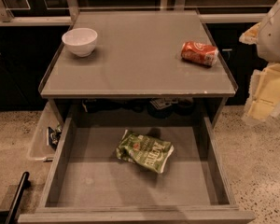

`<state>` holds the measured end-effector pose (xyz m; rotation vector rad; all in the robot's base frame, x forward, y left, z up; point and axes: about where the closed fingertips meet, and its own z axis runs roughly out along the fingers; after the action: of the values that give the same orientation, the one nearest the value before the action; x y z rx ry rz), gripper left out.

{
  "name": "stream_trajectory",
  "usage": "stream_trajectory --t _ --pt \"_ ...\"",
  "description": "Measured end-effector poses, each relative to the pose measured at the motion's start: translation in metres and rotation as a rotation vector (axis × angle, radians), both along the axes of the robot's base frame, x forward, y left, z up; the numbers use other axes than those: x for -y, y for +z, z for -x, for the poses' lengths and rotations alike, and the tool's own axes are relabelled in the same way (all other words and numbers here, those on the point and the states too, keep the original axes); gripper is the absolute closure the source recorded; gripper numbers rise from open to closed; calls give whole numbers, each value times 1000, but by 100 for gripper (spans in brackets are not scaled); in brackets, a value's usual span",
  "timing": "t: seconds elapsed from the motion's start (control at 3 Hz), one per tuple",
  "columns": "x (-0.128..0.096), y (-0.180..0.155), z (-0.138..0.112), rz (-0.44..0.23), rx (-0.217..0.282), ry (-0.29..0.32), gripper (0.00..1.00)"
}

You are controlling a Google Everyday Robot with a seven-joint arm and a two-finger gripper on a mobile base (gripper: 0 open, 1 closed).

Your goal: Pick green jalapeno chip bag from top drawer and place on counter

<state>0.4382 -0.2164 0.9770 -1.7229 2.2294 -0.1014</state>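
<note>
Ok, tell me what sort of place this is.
Likely an office kitchenette or break area: a grey counter carrying a white bowl and a tipped soda can, an open top drawer holding a green jalapeno chip bag, and a speckled floor. The gripper hangs right of the counter.

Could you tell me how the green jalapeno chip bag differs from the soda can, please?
The green jalapeno chip bag lies in the open top drawer; the red-orange soda can lies on the counter. The bag is green, flat and crumpled; the can is red-orange and cylindrical. The bag covers more area than the can. Both are untouched: the gripper is at the right edge, clear of both.
</note>
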Motion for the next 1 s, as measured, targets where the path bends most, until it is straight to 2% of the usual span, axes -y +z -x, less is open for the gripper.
stream_trajectory --t 0.33,0.67,1.0 --pt "0 -1 1 10 16 -4 0" --pt "1 -34 7 7 -3 10 0" --pt "0 -90 15 -9 -46 47 0"
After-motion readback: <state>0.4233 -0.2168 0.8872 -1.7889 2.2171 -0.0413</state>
